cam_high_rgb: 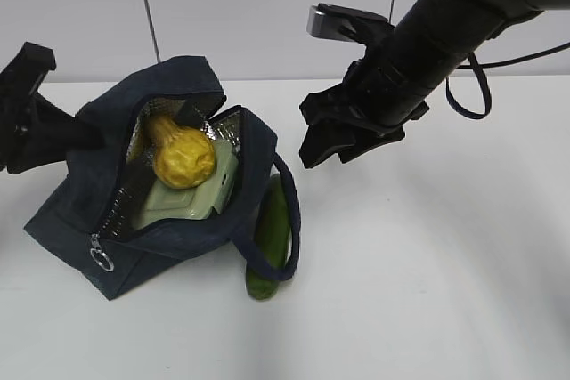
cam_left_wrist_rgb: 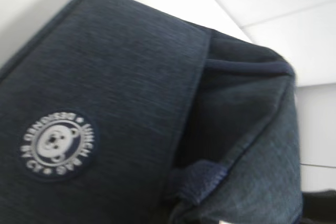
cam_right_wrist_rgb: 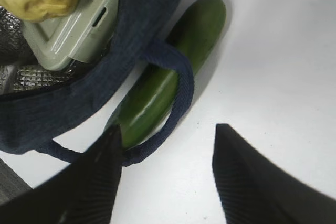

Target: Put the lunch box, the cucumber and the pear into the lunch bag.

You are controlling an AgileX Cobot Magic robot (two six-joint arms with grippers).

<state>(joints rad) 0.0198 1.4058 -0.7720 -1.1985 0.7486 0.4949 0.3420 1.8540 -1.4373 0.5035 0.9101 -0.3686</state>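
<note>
The navy lunch bag (cam_high_rgb: pixel 67 220) lies open on the left, its foil lining showing. Inside, the yellow pear (cam_high_rgb: pixel 183 156) rests on the sage-green lid of the lunch box (cam_high_rgb: pixel 191 200). The cucumber (cam_high_rgb: pixel 272 236) lies on the table against the bag's right side, under the loop handle (cam_high_rgb: pixel 293 220). My right gripper (cam_high_rgb: pixel 329 153) hovers open and empty above and to the right of the cucumber. In the right wrist view the cucumber (cam_right_wrist_rgb: pixel 178 61) is just ahead of the open gripper (cam_right_wrist_rgb: pixel 167 129). My left gripper (cam_high_rgb: pixel 85 135) is at the bag's left wall, its fingers hidden in bunched fabric (cam_left_wrist_rgb: pixel 194 182).
The zipper's metal ring pull (cam_high_rgb: pixel 101 260) hangs at the bag's front corner. A round bear logo patch (cam_left_wrist_rgb: pixel 56 144) is on the bag's side. White table (cam_high_rgb: pixel 427 291) extends to the right and in front of the bag. A white wall stands behind.
</note>
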